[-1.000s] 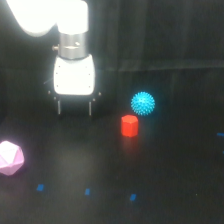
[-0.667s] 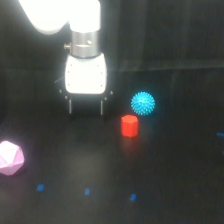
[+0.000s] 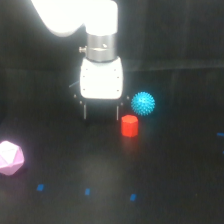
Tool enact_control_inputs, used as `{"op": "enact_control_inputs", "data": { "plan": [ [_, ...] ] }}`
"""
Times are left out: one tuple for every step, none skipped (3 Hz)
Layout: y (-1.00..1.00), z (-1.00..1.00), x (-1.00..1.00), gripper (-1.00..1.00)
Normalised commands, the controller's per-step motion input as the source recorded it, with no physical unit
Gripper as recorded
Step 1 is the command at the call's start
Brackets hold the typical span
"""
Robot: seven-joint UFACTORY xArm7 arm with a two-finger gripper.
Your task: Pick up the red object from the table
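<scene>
White gripper [image 3: 101, 113] poised just beside the small bright red hexagonal block [image 3: 129, 125] on the flat black matte table [image 3: 170, 185].

The gripper's two dark fingers [image 3: 85, 111] point down and stand well apart, holding nothing. The red block sits upright near the table's middle, just off the finger nearer the exterior view's right. A spiky blue ball [image 3: 143, 103] lies just behind the block, toward the table's far edge. A pink faceted polyhedron [image 3: 10, 158] rests at the edge on the exterior view's left. Small blue marks [image 3: 87, 191] dot the near edge.

Dark backdrop [image 3: 190, 35], dim lighting (faint horizontal seam behind), nothing else discernible.
</scene>
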Motion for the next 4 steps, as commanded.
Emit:
{"op": "enact_control_inputs", "data": {
  "plan": [
    [-0.61,-0.86,0.31,0.17],
    [0.22,-0.36,1.00,-0.36],
    [-0.27,-0.17,1.00,-0.72],
    [-0.62,-0.07,0.20,-0.81]
  ]
}}
